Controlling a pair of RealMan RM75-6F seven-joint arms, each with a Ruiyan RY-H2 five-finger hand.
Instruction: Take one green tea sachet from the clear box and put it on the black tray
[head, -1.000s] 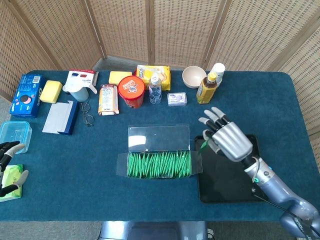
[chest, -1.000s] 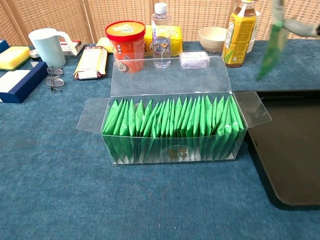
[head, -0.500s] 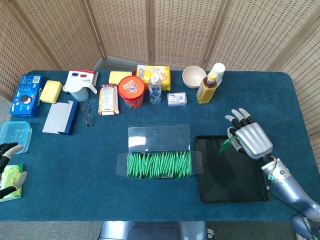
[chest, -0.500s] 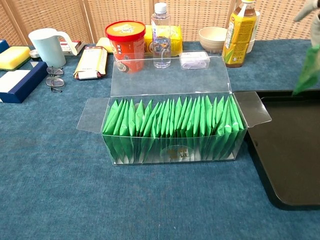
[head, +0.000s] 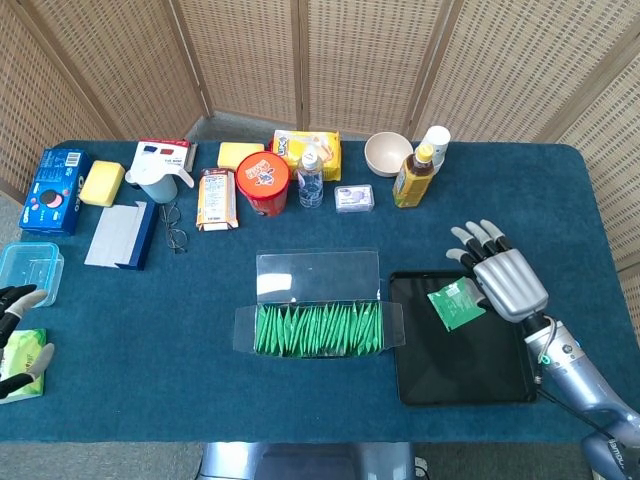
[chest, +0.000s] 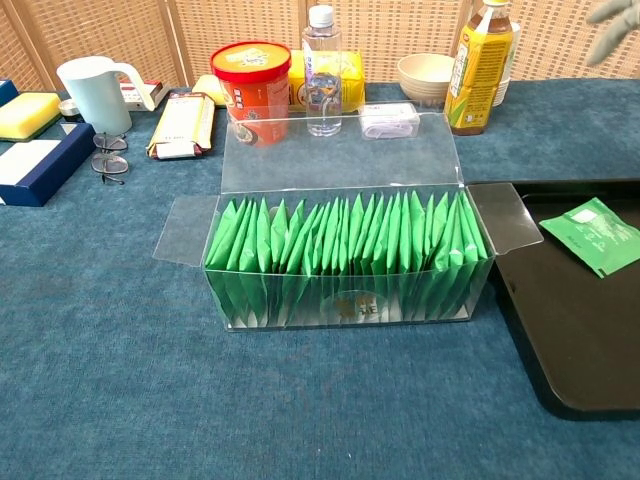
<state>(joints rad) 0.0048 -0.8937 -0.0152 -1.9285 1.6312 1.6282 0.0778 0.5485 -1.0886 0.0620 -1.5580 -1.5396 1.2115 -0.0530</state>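
The clear box (head: 318, 325) (chest: 345, 265) stands open at mid-table, packed with several upright green tea sachets (chest: 340, 240). One green tea sachet (head: 456, 304) (chest: 604, 235) lies flat on the black tray (head: 462, 365) (chest: 590, 330), near the middle of its upper part. My right hand (head: 503, 277) hovers just right of that sachet, fingers spread, holding nothing; only its fingertips (chest: 613, 14) show in the chest view. My left hand (head: 20, 335) sits at the far left table edge, fingers apart, over a green packet.
Along the back stand a red cup (head: 262, 183), water bottle (head: 311, 177), yellow bottle (head: 414, 175), white bowl (head: 388, 153), snack packs and a pale mug (head: 154, 180). Glasses (head: 175, 226), a blue book (head: 120, 235) and a plastic tub (head: 28, 271) lie at the left.
My right hand carried the sachet from beside the box rightward over the tray, then let it go; the sachet now lies flat on the tray.
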